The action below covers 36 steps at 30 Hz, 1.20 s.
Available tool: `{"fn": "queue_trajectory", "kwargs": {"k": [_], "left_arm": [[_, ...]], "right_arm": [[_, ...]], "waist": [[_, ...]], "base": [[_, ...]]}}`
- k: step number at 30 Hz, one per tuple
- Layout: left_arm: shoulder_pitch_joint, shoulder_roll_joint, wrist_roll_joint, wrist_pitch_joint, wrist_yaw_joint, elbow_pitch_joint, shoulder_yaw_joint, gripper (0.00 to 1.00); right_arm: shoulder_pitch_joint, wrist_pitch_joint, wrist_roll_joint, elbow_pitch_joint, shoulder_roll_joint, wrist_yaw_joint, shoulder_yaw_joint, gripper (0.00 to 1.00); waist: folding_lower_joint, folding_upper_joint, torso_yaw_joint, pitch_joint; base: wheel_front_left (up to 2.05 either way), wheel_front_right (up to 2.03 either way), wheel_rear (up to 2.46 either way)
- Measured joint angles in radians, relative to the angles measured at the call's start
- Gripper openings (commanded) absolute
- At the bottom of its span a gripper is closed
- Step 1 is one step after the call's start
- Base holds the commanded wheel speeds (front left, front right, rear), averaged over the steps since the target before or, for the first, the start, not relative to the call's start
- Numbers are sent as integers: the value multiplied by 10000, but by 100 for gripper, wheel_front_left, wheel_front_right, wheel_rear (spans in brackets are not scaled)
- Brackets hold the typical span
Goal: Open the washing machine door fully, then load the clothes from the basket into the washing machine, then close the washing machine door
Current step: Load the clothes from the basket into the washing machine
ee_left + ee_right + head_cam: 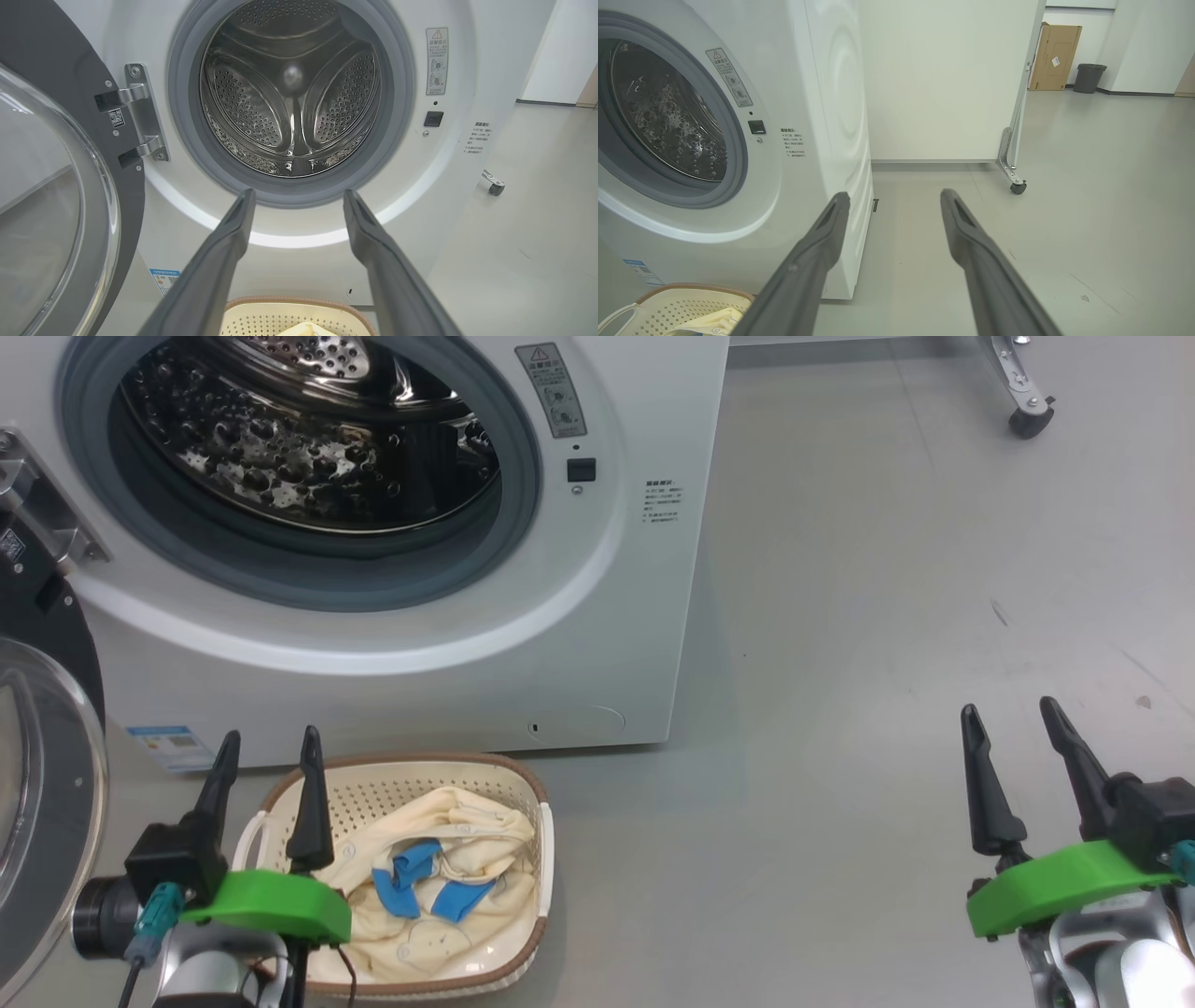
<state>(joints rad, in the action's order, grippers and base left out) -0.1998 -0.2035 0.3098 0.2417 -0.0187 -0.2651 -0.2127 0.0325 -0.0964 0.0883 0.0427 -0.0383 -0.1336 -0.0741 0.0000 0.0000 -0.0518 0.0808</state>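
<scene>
- Head view: the washing machine takes up the upper left of the frame. The washing machine door hangs swung out at the left edge, so the mouth of the drum is bare. The opening step looks done.
- The basket sits on the floor at bottom centre-left, just below the machine's front. The clothes are heaped inside it, cream with blue bands showing on top.
- The left gripper, at lower left, has its fingers spread and carries nothing. It stands over the basket's left end; whether it touches the rim I cannot tell.
- The right gripper, at lower right, is likewise spread and empty, over bare floor well apart from the basket.
- The step in hand, as I judge it, is taking the clothes out of the basket, and the left arm is the nearer one for it.
- To do it well, tip the fingers down onto the high fold in the middle of the heap, not against the perforated wall. Then close on a thick bunch so the whole piece comes up together.
- Lift clear of the rim before swinging toward the drum; the light basket could drag along if the fabric catches.
- Carry the bundle deep past the grey gasket, since trailing ends could hang on it and foul the closing.
- Mind the left side: in the left wrist view the door's glass and the hinge sit close at the left of the frame.
</scene>
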Motion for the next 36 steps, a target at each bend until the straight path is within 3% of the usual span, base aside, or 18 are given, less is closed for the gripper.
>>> {"fn": "queue_trajectory", "kwargs": {"k": [20,25,31,36], "left_arm": [[-527,75,27,-4,-67,-523,-360,100],[-1239,232,167,-2,268,-1553,-537,100],[-2411,602,510,-56,997,-3766,-861,100],[-3242,671,631,-150,1250,-5325,-1106,100]], "right_arm": [[-369,-13,-2,61,0,0,35,100],[-735,-17,-2,169,0,0,117,100],[-1283,-138,2,159,-2,0,201,100],[-1500,-236,35,128,-4,0,374,100]], "waist": [[0,0,194,815],[1,0,135,1351],[2,0,-7,2080],[2,0,-153,2559]], "base": [[0,0,0],[0,0,0],[0,0,0],[0,0,0]]}}
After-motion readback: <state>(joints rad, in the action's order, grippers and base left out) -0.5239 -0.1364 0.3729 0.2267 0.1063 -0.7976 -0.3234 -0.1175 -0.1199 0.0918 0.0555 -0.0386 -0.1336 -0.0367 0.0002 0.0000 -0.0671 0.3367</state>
